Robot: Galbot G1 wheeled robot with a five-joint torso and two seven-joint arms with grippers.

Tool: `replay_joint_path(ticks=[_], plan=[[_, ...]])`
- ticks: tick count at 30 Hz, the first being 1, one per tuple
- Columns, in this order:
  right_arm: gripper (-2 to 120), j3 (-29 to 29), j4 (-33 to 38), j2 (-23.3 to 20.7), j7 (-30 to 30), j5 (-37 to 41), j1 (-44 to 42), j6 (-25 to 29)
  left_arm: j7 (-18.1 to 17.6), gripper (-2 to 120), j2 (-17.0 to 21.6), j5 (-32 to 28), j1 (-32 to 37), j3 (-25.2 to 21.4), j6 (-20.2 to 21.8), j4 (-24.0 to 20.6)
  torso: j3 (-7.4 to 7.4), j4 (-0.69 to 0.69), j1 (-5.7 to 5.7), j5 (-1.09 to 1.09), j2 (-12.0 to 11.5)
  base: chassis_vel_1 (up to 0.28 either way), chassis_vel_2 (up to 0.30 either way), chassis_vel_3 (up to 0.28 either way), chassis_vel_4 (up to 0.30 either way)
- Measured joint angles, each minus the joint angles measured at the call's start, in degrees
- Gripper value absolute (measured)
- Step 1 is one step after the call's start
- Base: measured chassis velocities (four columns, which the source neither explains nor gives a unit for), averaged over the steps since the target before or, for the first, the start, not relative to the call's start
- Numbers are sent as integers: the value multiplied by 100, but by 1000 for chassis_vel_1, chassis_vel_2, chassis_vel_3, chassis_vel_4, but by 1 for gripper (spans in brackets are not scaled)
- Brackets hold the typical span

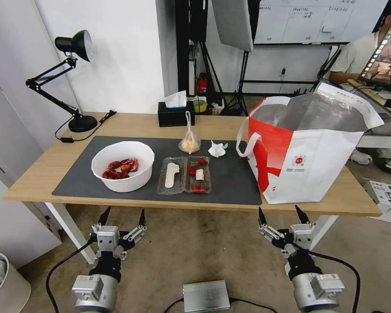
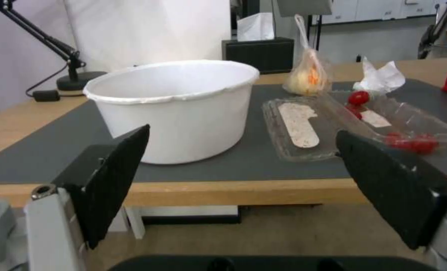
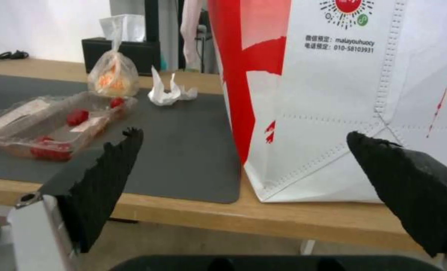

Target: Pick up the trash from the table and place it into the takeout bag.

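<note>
While both arms wait level in front of the near table edge, nothing is held.

Table [image 1: 39, 174]: light wood, with a dark grey mat [image 1: 230, 174] across its middle.
Bag [image 1: 308, 165]: white and red tote, upright at the mat's right end, mouth open, foil lining showing (its base overlaps the mat's corner).
Bowl [image 1: 124, 176]: white, on the mat's left part, red shells [image 1: 120, 168] inside.
Tray [image 1: 184, 174]: clear, hinged open, just right of the bowl, red scraps and pale bits in it.
Knotted bag [image 1: 190, 141]: orange contents, behind the tray.
Tissue [image 1: 217, 149]: crumpled, between the knotted bag and the tote.
Tissue box [image 1: 175, 114]: black, near the far edge, possibly off the mat.
Left gripper [image 1: 122, 217]: fingers spread wide, empty, facing the bowl.
Right gripper [image 1: 283, 216]: fingers spread wide, empty, facing the tote's lower corner.
</note>
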Motion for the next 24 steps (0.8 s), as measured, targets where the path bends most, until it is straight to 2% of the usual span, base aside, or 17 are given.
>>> replay_joint_path(ticks=[19, 24], plan=[[100, 0, 0, -1, 0, 0, 0, 0, 0, 100, 1, -5, -1, 0, 0, 2, 0, 0, 0, 0, 0, 0, 0, 0, 0], [100, 85, -66, -173, 80, 98, -2, 9, 4, 100, 136, -307, -127, -90, -36, 209, 0, 0, 0, 1, 0, 0, 0, 0, 0]])
